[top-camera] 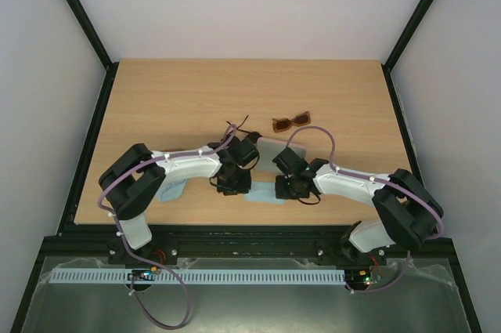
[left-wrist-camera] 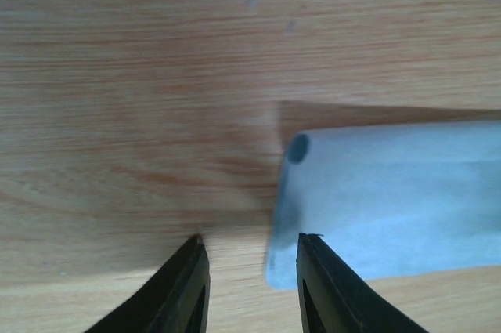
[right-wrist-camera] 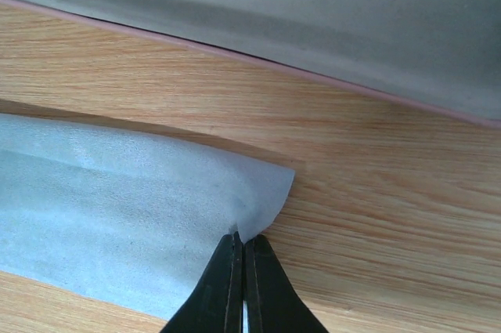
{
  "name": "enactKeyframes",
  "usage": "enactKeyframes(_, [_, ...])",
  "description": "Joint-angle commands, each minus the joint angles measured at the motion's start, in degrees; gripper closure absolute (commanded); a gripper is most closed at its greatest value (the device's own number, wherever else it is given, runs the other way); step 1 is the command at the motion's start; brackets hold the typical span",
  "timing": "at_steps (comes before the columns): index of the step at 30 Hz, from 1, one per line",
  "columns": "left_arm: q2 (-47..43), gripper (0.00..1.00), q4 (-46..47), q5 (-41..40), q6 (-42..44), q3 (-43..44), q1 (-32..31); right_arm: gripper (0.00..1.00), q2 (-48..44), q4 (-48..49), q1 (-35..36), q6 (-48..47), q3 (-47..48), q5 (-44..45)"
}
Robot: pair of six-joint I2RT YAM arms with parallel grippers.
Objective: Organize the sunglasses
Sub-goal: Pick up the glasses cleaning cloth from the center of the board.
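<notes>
The brown sunglasses [top-camera: 291,121] lie flat on the wooden table [top-camera: 156,98], past both arms and well apart from both grippers. Near them, by the left arm, there are thin black wire lines [top-camera: 235,125]. They may be the other pair, but they are too small to tell.

Closer in, a light blue cloth [right-wrist-camera: 117,231] lies on the table between the two grippers. The right gripper [right-wrist-camera: 239,237] is pinched tight on one corner of it, with its two fingers pressed together. The left gripper [left-wrist-camera: 252,239] is partly open and holds nothing. The rolled end of the cloth lies just in front of its gap.

A flat grey case with a pink edge [right-wrist-camera: 313,19] lies just behind the cloth. Another light blue piece [top-camera: 174,190] sits under the left arm.
</notes>
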Motion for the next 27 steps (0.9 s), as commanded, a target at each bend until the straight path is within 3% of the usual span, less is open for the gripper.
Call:
enactKeyframes(1, [3.15, 0.67, -3.24, -2.78, -2.61, 2.59, -0.70, 0.99, 0.56, 0.54, -0.09, -0.33, -1.51, 1.32])
enactKeyframes(22, [11.50, 0.98, -6.07, -4.69, -2.28, 5.95, -2.88, 0.99, -0.13, 3.88, -0.09, 0.65, -3.88, 0.22])
enactKeyframes(27, [10.29, 0.98, -5.16, -5.77, -2.06, 6.29, -2.80, 0.99, -0.81, 4.21, -0.11, 1.18, -3.76, 1.52])
